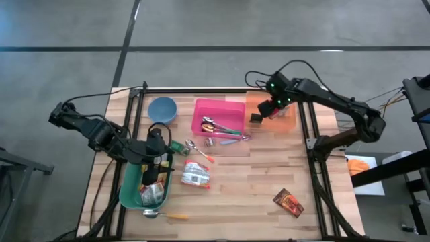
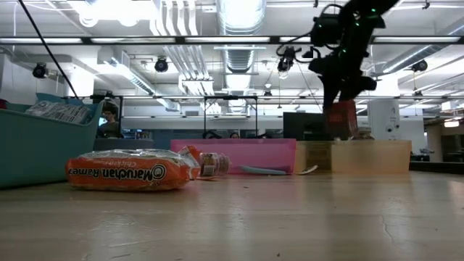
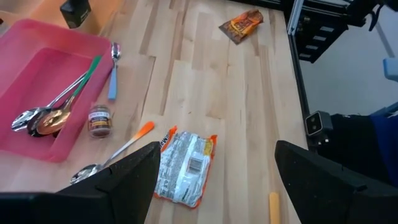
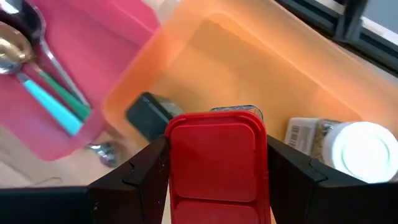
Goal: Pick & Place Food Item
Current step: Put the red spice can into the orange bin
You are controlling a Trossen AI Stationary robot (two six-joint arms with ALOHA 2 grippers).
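Note:
My right gripper [image 1: 271,109] hovers over the orange bin [image 1: 290,122] at the table's far right, shut on a container with a red flip lid [image 4: 216,155]. In the low view the container [image 2: 342,118] hangs just above the bin's rim [image 2: 370,145]. My left gripper [image 3: 214,180] stands open and empty above the teal bin [image 1: 127,191] at the near left. A ramen packet [image 3: 185,167] lies flat on the table beyond its fingers. My right gripper pinches the container between its two fingers, one on each side just below the red lid [image 4: 216,134]. The fingers come from above, slanting down. The container stands roughly upright in the hold, over the orange bin; whether its base touches anything inside is hidden by the bin's wall.
The orange bin holds a white-capped jar [image 4: 357,146] and a dark block [image 4: 149,113]. A pink bin [image 1: 218,115] with spoons, a blue bowl [image 1: 162,107], a small jar [image 3: 99,120], loose spoons and a snack packet [image 1: 288,202] lie about the table. The teal bin holds packets.

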